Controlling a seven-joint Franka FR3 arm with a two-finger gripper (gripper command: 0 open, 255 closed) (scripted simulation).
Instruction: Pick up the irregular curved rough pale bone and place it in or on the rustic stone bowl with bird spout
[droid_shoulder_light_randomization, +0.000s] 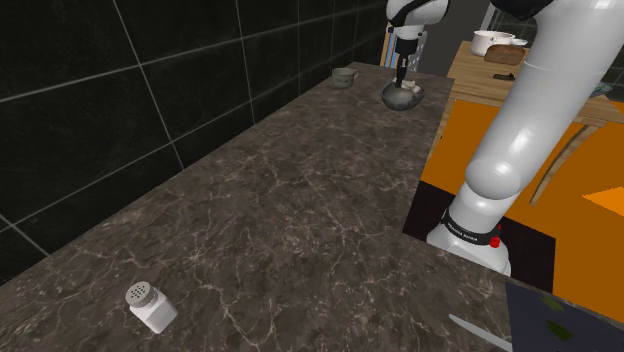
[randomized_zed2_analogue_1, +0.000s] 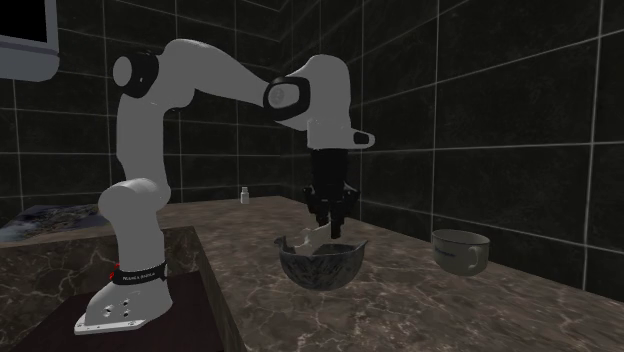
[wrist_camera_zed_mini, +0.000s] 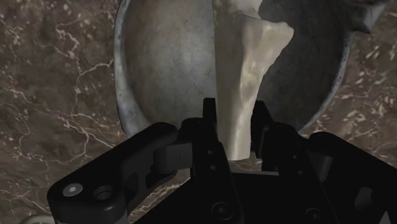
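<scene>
End effector (wrist_camera_zed_mini: 236, 127) clenched on pale bone (wrist_camera_zed_mini: 249, 70), gripping its narrow end from both sides. Bone is held slanted, nearly level, w/ its wide end out over the grey bowl (wrist_camera_zed_mini: 137, 95); can't tell if it touches the bowl. Bowl sits on dark marbled surface (droid_shoulder_light_randomization: 290, 210), toward the far end in shoulder view. Small grey cup (randomized_zed2_analogue_1: 460, 250) near bowl, not touching. White shaker (droid_shoulder_light_randomization: 151, 306) well apart, at near end.

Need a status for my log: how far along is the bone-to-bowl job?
Done: the pale bone is off the counter and above the stone bowl. In hand: the gripper is shut on it. Left: releasing it into the bowl.
</scene>
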